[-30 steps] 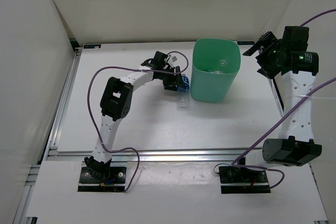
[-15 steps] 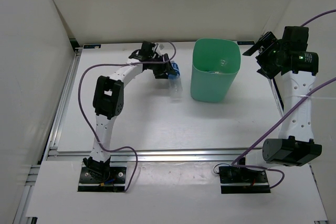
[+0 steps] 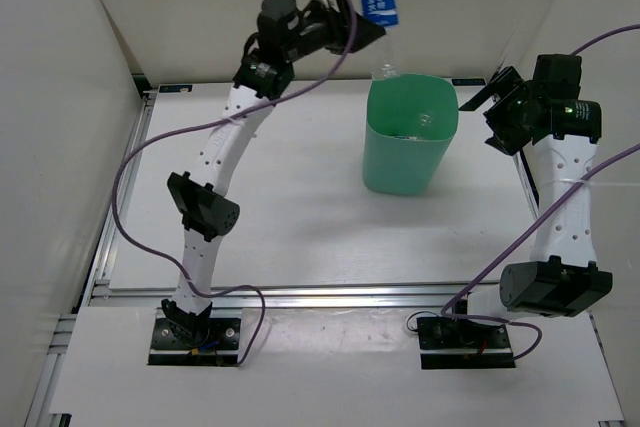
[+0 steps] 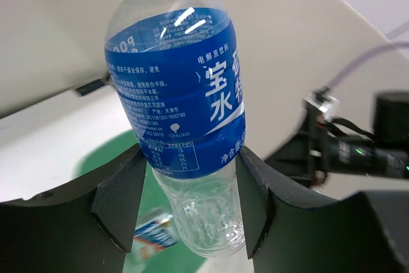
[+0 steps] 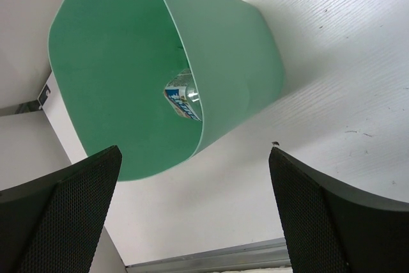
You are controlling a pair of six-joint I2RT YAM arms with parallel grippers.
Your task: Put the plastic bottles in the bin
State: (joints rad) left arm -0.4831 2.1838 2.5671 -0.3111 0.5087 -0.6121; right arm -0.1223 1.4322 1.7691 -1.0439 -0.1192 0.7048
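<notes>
Left arm (image 3: pixel 215 152) first: from my overhead view it stands nearly full height, running from its base at the lower left, through an elbow at mid-left, up to a wrist at the top centre of the frame. The left gripper (image 3: pixel 366 29) points toward the right of the picture and its jaws are clamped on the blue-label bottle (image 3: pixel 380 7). On the left wrist feed the two dark fingers (image 4: pixel 121 199) press the bottle's clear body just under the blue label (image 4: pixel 179 94). The bottle is close to upright, cap up, in the air above the far rim of the bin (image 3: pixel 400 162). It is not yet inside the bin.

The right arm (image 3: pixel 565 197) rises along the right edge. The right gripper (image 3: pixel 487 92) faces the bin from the upper right, jaws spread wide with nothing between them.

The bin stands upright on the white table (image 3: pixel 280 227), right of centre. The right wrist feed looks into its mouth (image 5: pixel 236 49), where a second bottle (image 5: pixel 182 97) with a printed label lies at the bottom. A purple cable (image 3: pixel 135 162) loops off the left arm, apart from the bin. Nothing sits between the held bottle and the bin's opening.
</notes>
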